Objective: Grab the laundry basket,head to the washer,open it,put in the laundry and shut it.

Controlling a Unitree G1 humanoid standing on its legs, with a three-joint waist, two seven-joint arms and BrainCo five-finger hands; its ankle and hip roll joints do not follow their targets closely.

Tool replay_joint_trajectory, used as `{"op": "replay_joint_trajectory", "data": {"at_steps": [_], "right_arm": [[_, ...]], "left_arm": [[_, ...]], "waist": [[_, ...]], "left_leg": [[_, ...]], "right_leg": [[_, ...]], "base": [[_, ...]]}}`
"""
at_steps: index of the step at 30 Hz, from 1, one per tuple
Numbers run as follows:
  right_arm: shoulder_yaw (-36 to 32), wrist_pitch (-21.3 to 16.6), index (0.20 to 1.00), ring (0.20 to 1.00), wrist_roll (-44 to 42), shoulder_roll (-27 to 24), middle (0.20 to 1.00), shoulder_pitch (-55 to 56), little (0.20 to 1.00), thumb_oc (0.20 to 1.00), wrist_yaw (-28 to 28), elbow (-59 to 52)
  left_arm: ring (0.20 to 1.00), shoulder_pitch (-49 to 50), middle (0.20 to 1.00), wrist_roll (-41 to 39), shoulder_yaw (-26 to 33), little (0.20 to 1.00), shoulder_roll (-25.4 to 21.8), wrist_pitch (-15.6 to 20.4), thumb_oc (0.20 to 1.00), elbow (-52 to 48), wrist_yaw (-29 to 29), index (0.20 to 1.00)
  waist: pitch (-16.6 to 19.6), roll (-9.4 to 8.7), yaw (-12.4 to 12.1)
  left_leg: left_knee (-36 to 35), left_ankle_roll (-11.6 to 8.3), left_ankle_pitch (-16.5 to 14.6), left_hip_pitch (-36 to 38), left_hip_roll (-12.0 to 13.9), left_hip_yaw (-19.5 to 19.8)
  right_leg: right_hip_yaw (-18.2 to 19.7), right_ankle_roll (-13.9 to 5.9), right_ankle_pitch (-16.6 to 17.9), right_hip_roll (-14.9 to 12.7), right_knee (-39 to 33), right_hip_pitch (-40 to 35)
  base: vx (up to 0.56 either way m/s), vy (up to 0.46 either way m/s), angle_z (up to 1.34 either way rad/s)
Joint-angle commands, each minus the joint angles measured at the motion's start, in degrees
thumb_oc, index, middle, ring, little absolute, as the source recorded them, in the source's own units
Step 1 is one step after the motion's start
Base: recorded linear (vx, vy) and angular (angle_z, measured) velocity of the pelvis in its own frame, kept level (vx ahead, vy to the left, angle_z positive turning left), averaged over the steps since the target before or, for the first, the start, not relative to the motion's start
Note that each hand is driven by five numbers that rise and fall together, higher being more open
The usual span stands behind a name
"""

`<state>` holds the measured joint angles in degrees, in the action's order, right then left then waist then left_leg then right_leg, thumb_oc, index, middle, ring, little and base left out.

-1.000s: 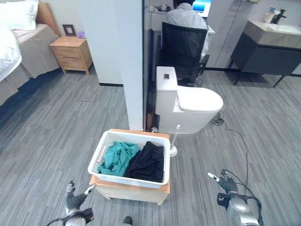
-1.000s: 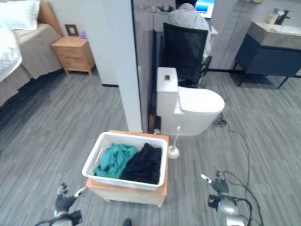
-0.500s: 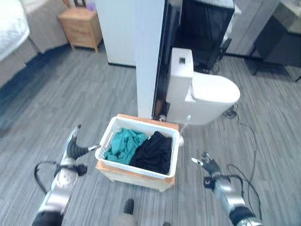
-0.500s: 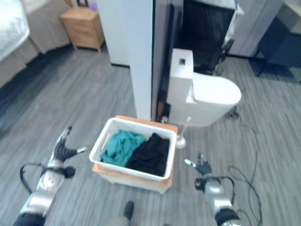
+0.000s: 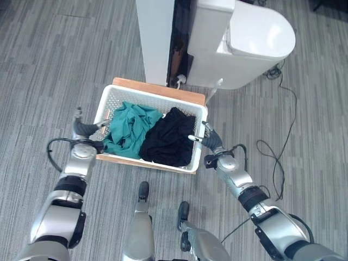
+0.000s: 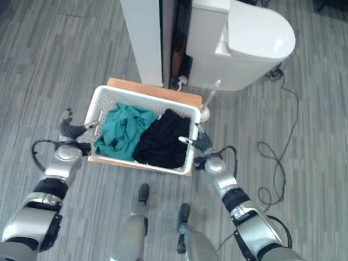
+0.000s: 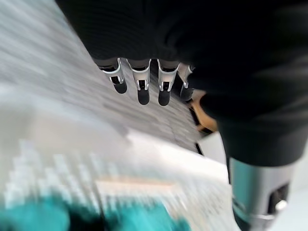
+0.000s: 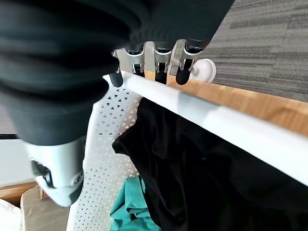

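The white perforated plastic laundry basket point(image 5: 149, 130) is sitting on a low wooden stand point(image 5: 157, 87) on the grey plank floor point(image 5: 49, 70), raised for an easy lift. The left hand point(image 5: 82, 130) is flanking it at 9 o'clock, the right hand point(image 5: 211, 142) at 3 o'clock, both with fingers spread and gripping nothing, seemingly lining up on the rims. Teal cloth point(image 5: 128, 130) and black cloth point(image 5: 169, 137) are filling it
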<state>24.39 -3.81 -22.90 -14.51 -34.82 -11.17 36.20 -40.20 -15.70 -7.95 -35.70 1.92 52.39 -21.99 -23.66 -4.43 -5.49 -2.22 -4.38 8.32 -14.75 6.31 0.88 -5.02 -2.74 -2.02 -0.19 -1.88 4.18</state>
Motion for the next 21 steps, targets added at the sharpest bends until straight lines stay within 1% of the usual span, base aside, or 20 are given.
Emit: {"op": "replay_joint_trajectory", "data": {"at_steps": [1,10,15,18,19,21], "right_arm": [[0.9,-2.5,1.0,1.0,-1.8,-0.6,1.0,1.4,1.0,1.0,-0.3,-4.2],[1.1,-2.6,1.0,1.0,-2.5,-2.0,1.0,2.4,1.0,1.0,-1.0,-7.2],[0.9,-2.1,1.0,1.0,-1.6,-2.9,1.0,1.5,1.0,1.0,-1.4,-6.3],[0.3,-2.4,1.0,1.0,-2.3,-2.9,1.0,1.4,1.0,1.0,-2.0,-6.3],[-0.1,-2.8,1.0,1.0,-3.0,-2.7,1.0,1.7,1.0,1.0,-2.4,-6.4],[-0.3,-3.0,1.0,1.0,-3.1,-2.7,1.0,2.0,1.0,1.0,-2.6,-6.3]], "left_arm": [[1.0,-4.3,1.0,-1.4,-1.1,1.0,-1.8,1.4,1.0,3.6,-0.4,1.0],[1.0,-7.9,1.0,-2.2,-5.0,1.0,-0.8,0.4,1.0,9.0,2.1,1.0],[1.0,-9.6,1.0,-2.0,-7.2,1.0,0.4,0.3,1.0,11.2,3.6,1.0],[1.0,-11.1,1.0,-2.2,-8.0,1.0,0.7,0.3,1.0,12.7,4.0,1.0],[1.0,-12.2,1.0,-2.3,-8.4,1.0,1.1,0.1,1.0,15.0,4.1,1.0],[1.0,-13.0,1.0,-2.5,-8.6,1.0,1.2,0.1,1.0,16.3,4.2,1.0]], "waist": [[1.4,-0.19,-0.6],[-0.5,0.87,0.8],[-1.2,1.49,1.4],[-1.5,1.59,1.9],[-1.6,1.51,2.4],[-1.7,1.46,2.5]], "left_leg": [[5.8,-1.0,-3.0,-2.7,3.2,0.0],[6.5,-1.21,-3.0,-3.9,3.5,-0.6],[7.2,-1.26,-3.2,-5.0,3.3,-0.8],[7.5,-1.33,-3.2,-5.8,3.3,-1.0],[7.6,-1.38,-3.2,-6.3,3.3,-1.1],[7.8,-1.45,-3.5,-6.2,3.5,-1.4]], "right_leg": [[0.2,-3.34,7.0,-6.2,3.1,8.1],[0.7,-3.38,7.6,-6.3,3.4,10.0],[0.9,-3.38,7.6,-6.6,3.9,11.5],[0.9,-3.38,7.8,-6.7,4.1,12.4],[0.9,-3.46,7.8,-6.7,4.1,12.8],[1.1,-3.55,7.8,-6.5,4.0,12.9]], "base": [[0.0,0.0,0.0],[0.0,0.009,-0.05],[0.01,0.007,-0.06],[0.01,0.007,-0.04],[0.04,0.017,-0.04],[0.02,0.009,0.0]]}}
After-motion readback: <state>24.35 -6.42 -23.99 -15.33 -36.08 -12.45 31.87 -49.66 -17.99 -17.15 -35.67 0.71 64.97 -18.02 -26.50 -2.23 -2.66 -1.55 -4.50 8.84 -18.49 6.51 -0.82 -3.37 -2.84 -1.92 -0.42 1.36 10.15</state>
